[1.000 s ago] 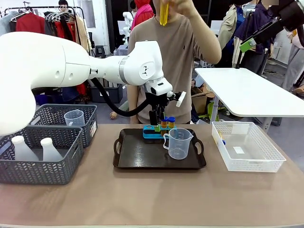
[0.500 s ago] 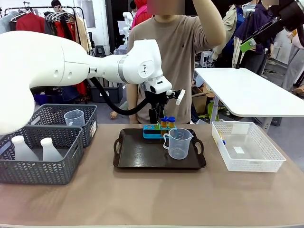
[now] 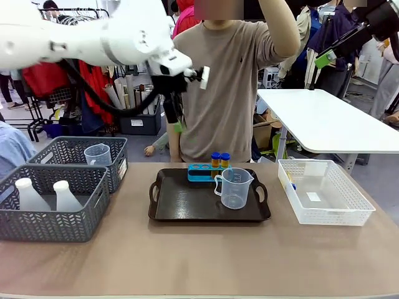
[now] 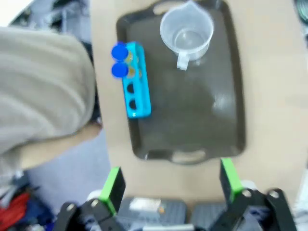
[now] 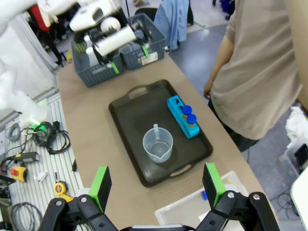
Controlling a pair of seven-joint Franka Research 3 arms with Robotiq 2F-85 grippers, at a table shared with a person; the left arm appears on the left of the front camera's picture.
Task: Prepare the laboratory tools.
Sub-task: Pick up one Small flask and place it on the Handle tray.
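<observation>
The left gripper [image 4: 172, 179] has risen from the turquoise tube rack [image 3: 199, 172] and swung left, jaws spread wide and empty; two blue-capped tubes of yellow liquid [image 3: 219, 160] stand in that rack on the dark brown handled tray [image 3: 181, 205], just behind the clear handled measuring beaker [image 3: 234, 188]; the right gripper [image 5: 156, 185] hangs high, jaws likewise spread.

Two blue-capped tubes [image 3: 219, 160] of yellow liquid stand upright at the tray's [image 3: 181, 205] far edge. The clear beaker [image 3: 234, 189] stands upright on it just before them. Two white flasks [image 3: 62, 195] stand well left.
</observation>
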